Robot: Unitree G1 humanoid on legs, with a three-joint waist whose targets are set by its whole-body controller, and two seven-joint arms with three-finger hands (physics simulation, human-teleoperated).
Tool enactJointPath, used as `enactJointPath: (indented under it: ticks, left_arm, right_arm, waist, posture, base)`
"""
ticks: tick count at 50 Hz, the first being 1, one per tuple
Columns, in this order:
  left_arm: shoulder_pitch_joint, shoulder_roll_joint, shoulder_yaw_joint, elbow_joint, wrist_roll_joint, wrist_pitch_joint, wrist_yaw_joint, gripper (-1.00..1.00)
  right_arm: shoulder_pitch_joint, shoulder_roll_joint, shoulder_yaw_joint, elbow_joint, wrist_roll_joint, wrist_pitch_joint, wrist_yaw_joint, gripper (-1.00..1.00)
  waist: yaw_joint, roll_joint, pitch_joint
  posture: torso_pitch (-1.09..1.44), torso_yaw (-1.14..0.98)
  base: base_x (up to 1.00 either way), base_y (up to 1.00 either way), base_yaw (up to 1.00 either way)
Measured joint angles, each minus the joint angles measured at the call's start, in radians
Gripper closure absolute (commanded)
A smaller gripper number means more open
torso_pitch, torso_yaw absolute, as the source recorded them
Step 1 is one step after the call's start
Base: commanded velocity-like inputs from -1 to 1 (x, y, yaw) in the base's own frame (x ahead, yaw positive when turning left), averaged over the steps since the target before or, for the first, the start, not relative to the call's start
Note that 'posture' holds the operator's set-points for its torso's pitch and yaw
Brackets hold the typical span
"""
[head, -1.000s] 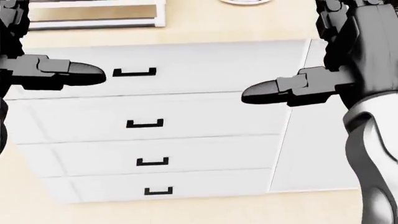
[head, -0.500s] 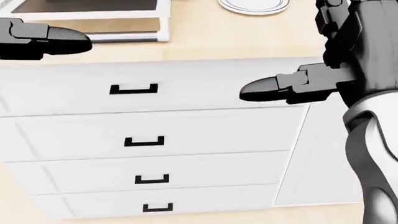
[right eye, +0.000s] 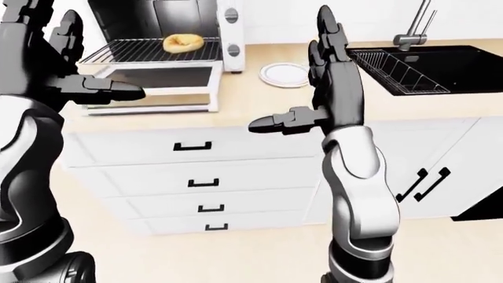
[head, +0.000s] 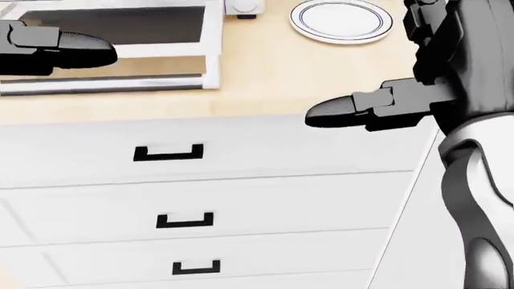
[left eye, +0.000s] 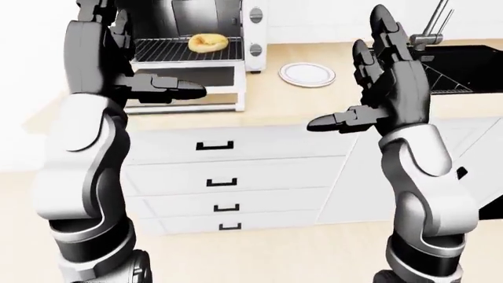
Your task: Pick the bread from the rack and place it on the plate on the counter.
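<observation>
While bread (left eye: pixel 207 42) lies on rack (left eye: pixel 184 51), left hand (left eye: pixel 118 59) below-left, apart.

Our arms: glossy white shells, black hands

Our left hand (left eye: pixel 130 65) and right hand (left eye: pixel 393 88) have blocky black three-finger segments with rounded tips; grey-black joints sit between white forearm casings.

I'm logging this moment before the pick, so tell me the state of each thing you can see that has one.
Toaster oven door: open, folded down onto the counter.
Bread: on the oven rack, untouched.
Plate: empty, on the counter.
Drawers: all closed.
Cabinet doors: closed.
Left hand: open, holding nothing.
Right hand: open, fingers up, holding nothing.
</observation>
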Motion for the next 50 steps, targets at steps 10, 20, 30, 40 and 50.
enactJointPath:
  ticks: [10, 20, 30, 40, 50]
  left_arm:
    - [-0.024, 0.010, -0.013, -0.006, -0.029, 0.024, -0.005, -1.00]
    - [-0.021, 0.021, 0.009, -0.021, -0.032, 0.015, 0.011, -1.00]
    - [-0.022, 0.021, 0.013, -0.033, -0.024, 0.021, 0.026, -1.00]
    - [-0.019, 0.017, 0.000, -0.028, -0.031, 0.026, 0.021, -1.00]
    - [-0.003, 0.026, 0.023, -0.029, -0.019, 0.035, 0.034, -1.00]
  right_arm:
    - [-0.006, -0.012, -0.014, 0.005, -0.007, 0.027, -0.006, -1.00]
    - [-0.012, -0.002, 0.007, -0.015, -0.009, -0.001, 0.012, -1.00]
    - [-0.009, -0.002, 0.005, -0.024, -0.016, -0.008, 0.021, -1.00]
    - [-0.005, -0.007, -0.008, 0.006, -0.026, 0.000, 0.004, -1.00]
    - [0.004, 0.003, 0.015, 0.007, -0.015, -0.001, 0.015, -1.00]
  waist:
    - [-0.016, -0.050, 0.005]
    - [-0.010, 0.046, 0.012]
    - [0.011, -0.034, 0.005]
    - [-0.012, -0.026, 0.003]
    - [-0.003, 0.044, 0.007]
  posture:
    - [0.00, 0.00]
    - [0.00, 0.00]
    - [0.00, 0.00]
    - [0.00, 0.00]
    - [0.00, 0.00]
  base:
    - [0.21, 0.00, 0.00]
    - [0.25, 0.00, 0.00]
    - [0.27, 0.00, 0.00]
    - [0.17, 0.00, 0.00]
    - [0.08, 0.00, 0.00]
